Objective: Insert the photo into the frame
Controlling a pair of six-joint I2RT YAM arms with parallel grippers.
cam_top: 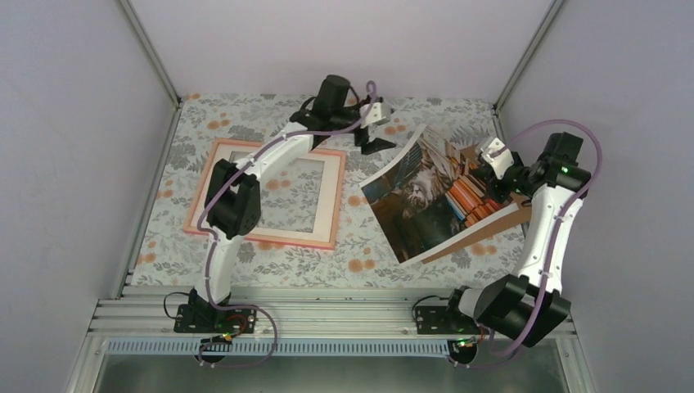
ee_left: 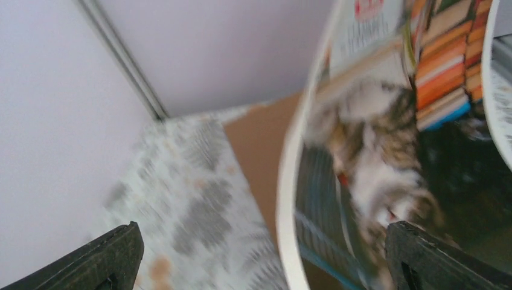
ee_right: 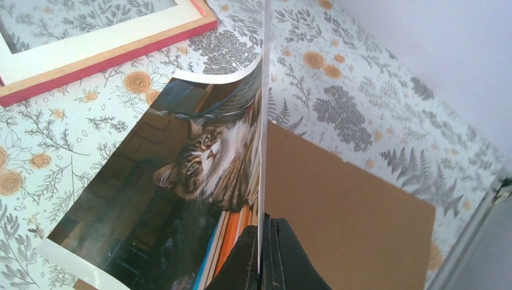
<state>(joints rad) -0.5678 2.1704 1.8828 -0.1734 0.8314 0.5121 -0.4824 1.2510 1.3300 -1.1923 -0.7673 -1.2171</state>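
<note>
The photo [cam_top: 425,196], a cat among colourful books with a white border, is lifted and curled at the right of the table. My right gripper [cam_top: 489,173] is shut on its right edge. In the right wrist view the pads [ee_right: 264,241] pinch the thin sheet of the photo [ee_right: 181,175] edge-on. The pink frame [cam_top: 338,201] lies flat at the left, and its corner [ee_right: 108,57] shows in the right wrist view. My left gripper [cam_top: 380,129] hovers open beside the photo's far left corner. Its view is blurred, and the photo's curved border [ee_left: 290,181] sits between the wide-apart fingers [ee_left: 115,257].
A brown backing board [cam_top: 501,224] lies flat under the photo by the right wall, also visible as a brown backing board [ee_right: 344,205] from the right wrist. Floral cloth [cam_top: 360,246] covers the table. Grey walls [cam_top: 74,123] close in left, right and back.
</note>
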